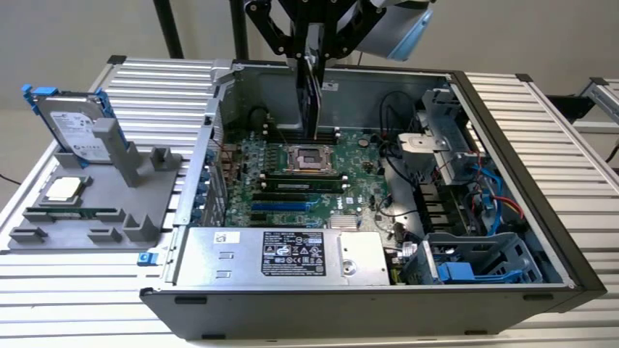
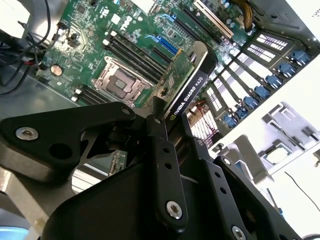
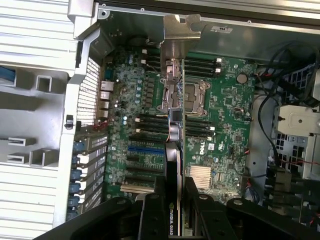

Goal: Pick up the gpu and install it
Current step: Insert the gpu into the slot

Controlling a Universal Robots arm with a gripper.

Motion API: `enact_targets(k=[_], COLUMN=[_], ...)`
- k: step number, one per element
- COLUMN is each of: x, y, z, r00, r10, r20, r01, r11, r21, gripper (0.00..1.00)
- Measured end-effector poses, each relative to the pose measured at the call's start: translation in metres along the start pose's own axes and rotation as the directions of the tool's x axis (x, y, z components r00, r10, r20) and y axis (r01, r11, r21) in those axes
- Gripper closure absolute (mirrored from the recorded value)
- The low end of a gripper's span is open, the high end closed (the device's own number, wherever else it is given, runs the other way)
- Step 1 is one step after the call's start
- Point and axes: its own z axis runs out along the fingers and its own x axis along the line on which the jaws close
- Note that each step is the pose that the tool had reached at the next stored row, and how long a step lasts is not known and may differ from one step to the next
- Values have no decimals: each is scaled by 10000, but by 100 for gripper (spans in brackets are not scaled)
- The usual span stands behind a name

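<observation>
- A ribbed metal surface point(image 1: 541, 130) carries an open computer case point(image 1: 387, 312), which lies on its side with the motherboard point(image 1: 290, 181) facing up.
- On the exterior view's left, well apart from the case's inside, a grey holder point(image 1: 58, 239) sits on the same surface. A hard drive point(image 1: 72, 127) in a blue frame stands upright in it, with a square processor chip point(image 1: 63, 190) lying flat just beside.
- The pincer point(image 1: 312, 51) comes down from above the case, its two black fingers point(image 3: 152, 205) closed on the gpu point(image 1: 312, 101).
- The gpu hangs edge-on over the board, near the empty processor socket point(image 1: 312, 156). Its black cooler faces one finger (best seen in the second wrist view).
- In the first wrist view the card's silver bracket point(image 3: 180, 27) is at the end farthest from the pincer.
- The card's lower end seems to be clear of the board, though no angle settles it.
- None of the expansion slots point(image 3: 145, 160) between the socket and the power supply point(image 1: 280, 254) holds a card.
</observation>
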Motion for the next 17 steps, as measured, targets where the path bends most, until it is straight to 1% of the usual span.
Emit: enact_targets(k=[6,17], x=[0,0], y=[0,0], z=[0,-2], r00=[10000,9993], r10=[-38,-369], r20=[-2,-18], r01=[38,369], r11=[10000,9993], r21=[0,-2], gripper=[100,100])
